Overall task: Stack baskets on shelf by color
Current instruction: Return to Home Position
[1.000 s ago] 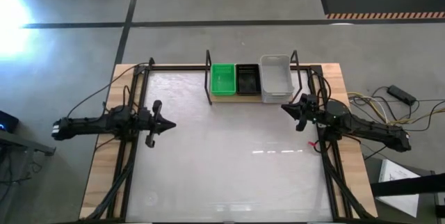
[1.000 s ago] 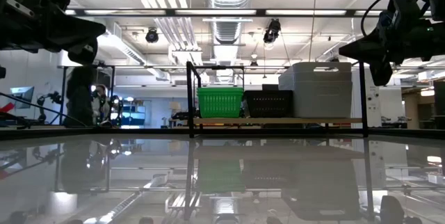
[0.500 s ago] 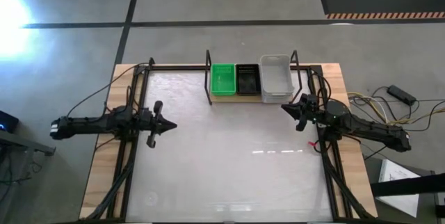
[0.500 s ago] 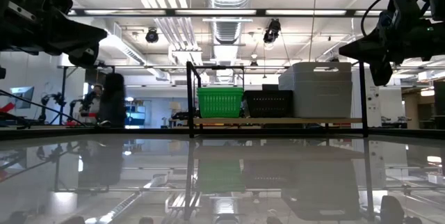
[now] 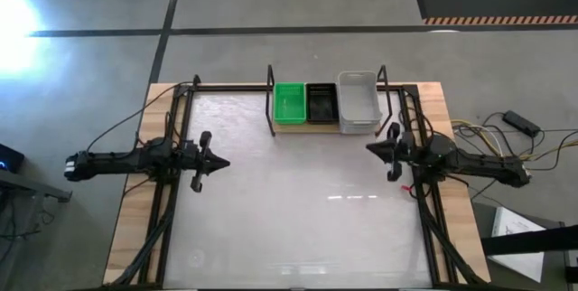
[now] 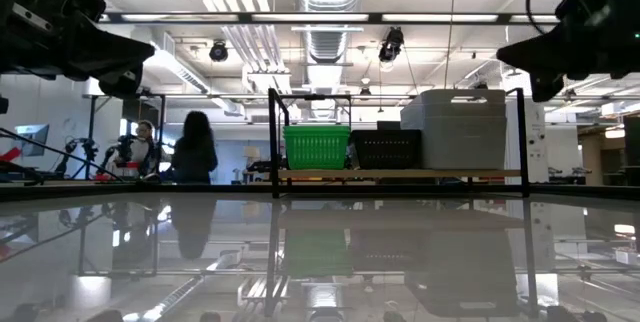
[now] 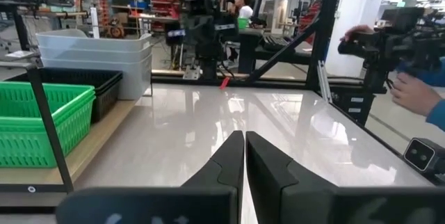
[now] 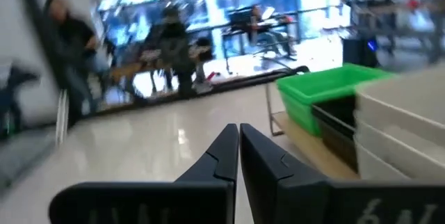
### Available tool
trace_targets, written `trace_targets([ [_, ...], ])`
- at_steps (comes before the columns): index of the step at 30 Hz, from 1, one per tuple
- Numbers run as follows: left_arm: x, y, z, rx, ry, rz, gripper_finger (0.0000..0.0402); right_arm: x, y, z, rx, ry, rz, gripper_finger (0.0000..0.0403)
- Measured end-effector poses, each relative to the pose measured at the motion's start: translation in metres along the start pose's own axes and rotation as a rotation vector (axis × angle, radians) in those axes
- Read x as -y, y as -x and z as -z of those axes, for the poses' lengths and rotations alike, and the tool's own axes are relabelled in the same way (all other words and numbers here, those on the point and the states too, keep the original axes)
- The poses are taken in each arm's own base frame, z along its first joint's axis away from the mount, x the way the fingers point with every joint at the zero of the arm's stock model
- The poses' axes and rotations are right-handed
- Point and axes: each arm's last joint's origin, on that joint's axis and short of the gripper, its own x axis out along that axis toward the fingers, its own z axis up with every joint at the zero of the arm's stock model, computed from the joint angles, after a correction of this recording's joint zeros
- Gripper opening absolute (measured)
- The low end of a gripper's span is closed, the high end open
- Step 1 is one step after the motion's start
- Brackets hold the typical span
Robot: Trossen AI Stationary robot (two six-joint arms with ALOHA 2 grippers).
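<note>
While baskets (image 5: 325, 103) fill shelf (image 6: 400, 173) | left gripper (image 7: 244, 137) closed, empty | right gripper (image 8: 238, 130) likewise

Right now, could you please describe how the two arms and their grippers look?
The left arm and right arm are slim, black and jointed, with black cables alongside. The left gripper and right gripper each end in two dark, matte, wedge-shaped fingers tapering to points.

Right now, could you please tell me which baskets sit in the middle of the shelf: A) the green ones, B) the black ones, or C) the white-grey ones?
B: seen from above, the black baskets sit on the shelf between the green baskets and the white-grey baskets.
</note>
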Motion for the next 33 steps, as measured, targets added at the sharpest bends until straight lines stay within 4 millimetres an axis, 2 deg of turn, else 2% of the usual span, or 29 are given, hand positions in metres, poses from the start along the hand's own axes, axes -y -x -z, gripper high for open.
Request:
trace_targets([
  [4, -0.0001, -0.0005, 0.0003, -0.004, 0.001, 0.0, 0.0, -0.008, 0.0005, 0.0015, -0.009, 0.182, -0.076, 0.0009],
  [11, -0.0002, -0.001, 0.0016, -0.019, 0.002, -0.002, 0.0, -0.0119, 0.0011, 0.0023, -0.014, 0.168, -0.113, 0.0009],
  [17, -0.0003, -0.0012, 0.0017, -0.02, 0.002, -0.001, 0.0, -0.0119, 0.0011, 0.0024, -0.011, 0.232, -0.113, 0.0009],
  [33, -0.0005, -0.0021, 0.0029, -0.036, 0.004, -0.002, 0.0, -0.0122, -0.0003, 0.0033, -0.026, 0.184, -0.112, 0.0009],
])
